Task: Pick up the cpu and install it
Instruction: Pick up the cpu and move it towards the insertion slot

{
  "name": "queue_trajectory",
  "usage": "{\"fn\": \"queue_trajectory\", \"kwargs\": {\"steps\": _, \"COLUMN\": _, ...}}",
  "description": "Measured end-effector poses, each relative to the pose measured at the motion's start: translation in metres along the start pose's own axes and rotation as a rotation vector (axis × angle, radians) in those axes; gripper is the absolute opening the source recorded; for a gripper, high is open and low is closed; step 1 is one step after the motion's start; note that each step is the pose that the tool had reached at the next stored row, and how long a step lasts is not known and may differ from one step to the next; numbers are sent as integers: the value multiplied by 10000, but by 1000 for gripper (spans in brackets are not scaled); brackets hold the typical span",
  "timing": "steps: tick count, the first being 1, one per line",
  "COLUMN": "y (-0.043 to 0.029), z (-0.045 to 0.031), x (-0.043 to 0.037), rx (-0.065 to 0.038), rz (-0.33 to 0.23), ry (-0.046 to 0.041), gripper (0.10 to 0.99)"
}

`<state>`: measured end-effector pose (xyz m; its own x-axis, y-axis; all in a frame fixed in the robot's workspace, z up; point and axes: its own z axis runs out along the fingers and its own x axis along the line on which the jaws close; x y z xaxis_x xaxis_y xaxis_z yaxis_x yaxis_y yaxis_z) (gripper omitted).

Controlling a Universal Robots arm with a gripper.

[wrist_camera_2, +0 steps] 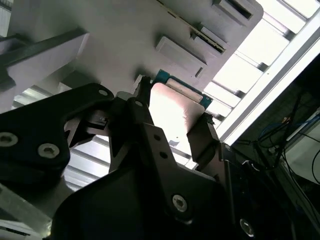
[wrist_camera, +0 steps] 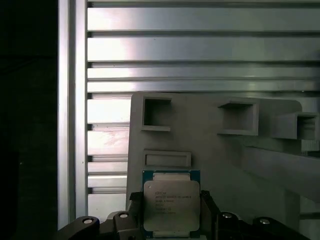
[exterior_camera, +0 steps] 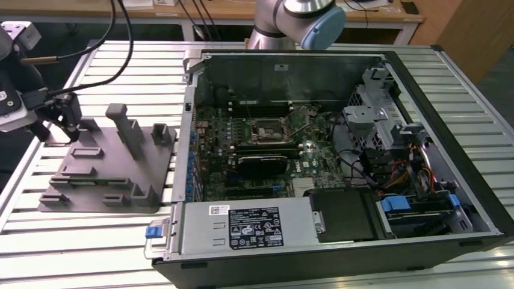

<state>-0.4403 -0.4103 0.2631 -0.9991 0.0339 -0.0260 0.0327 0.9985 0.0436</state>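
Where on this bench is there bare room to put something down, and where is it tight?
Bare slatted table lies between the grey fixture and the near edge, and again between the fixture and the far edge. It is crowded inside the computer case and at the fixture's corner, where the hand grips the cpu.

one cpu (wrist_camera: pixel 171 205), one fixture (exterior_camera: pixel 105 174), one computer case (exterior_camera: pixel 265 75).

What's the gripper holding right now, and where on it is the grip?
The gripper holds the cpu, pinched by two opposite side edges, one finger on each. The grey fixture lies just behind it.
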Motion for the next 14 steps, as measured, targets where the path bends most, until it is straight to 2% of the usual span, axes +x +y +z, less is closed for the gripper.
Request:
{"fn": "queue_trajectory", "kwargs": {"steps": 12, "y": 16, "z": -356, "x": -9, "rx": -1, "rz": -1, "ry": -14, "gripper": 541}}
{"fn": "queue_trajectory", "kwargs": {"steps": 13, "y": 20, "z": -432, "x": -11, "rx": -1, "rz": -1, "ry": -18, "gripper": 541}}
{"fn": "queue_trajectory", "kwargs": {"steps": 14, "y": 21, "z": -463, "x": -12, "rx": -1, "rz": -1, "ry": -19, "gripper": 541}}
